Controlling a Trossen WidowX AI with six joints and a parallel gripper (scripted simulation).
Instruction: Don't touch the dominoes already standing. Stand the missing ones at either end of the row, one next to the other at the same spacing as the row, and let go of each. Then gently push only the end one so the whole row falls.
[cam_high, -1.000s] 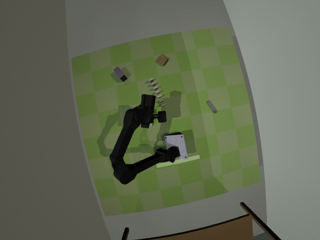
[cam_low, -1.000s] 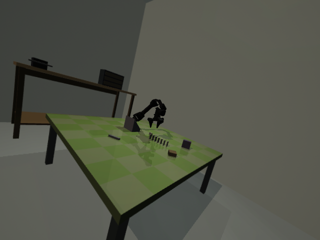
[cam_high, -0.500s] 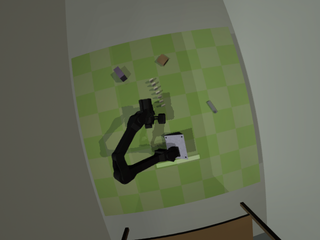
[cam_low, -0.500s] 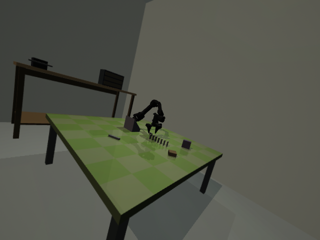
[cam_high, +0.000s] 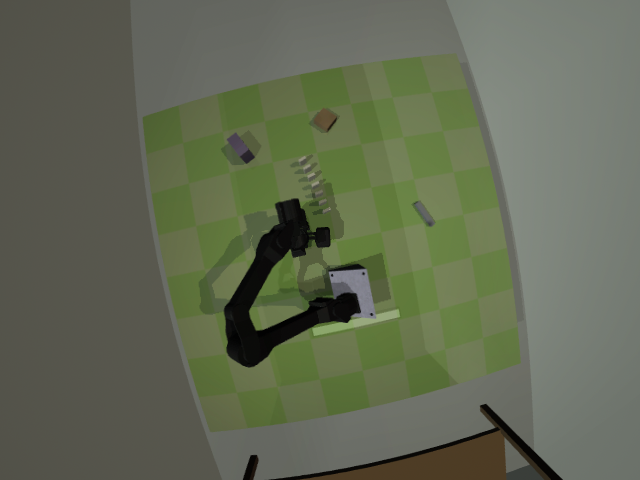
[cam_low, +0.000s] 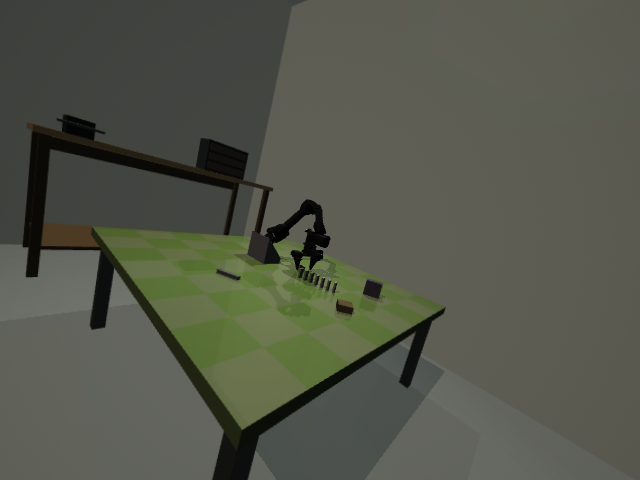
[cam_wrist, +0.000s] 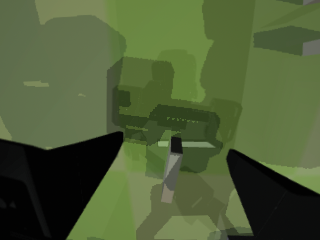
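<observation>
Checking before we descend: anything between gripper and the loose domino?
Nothing visible. The wrist view shows the loose domino unobstructed between the fingertips of the open gripper. Part of the standing row is off to the side.

— How's the light?
— Dim; the walls are murky, and the arm is nearly black.
— Shadows?
— Several overlap on the bench.
— Sharpness?
— Slightly soft, with jagged shadow edges in the wrist view.

Row dominoes cropped at wrist view's right edge, distant shelf contents indistinct
</observation>
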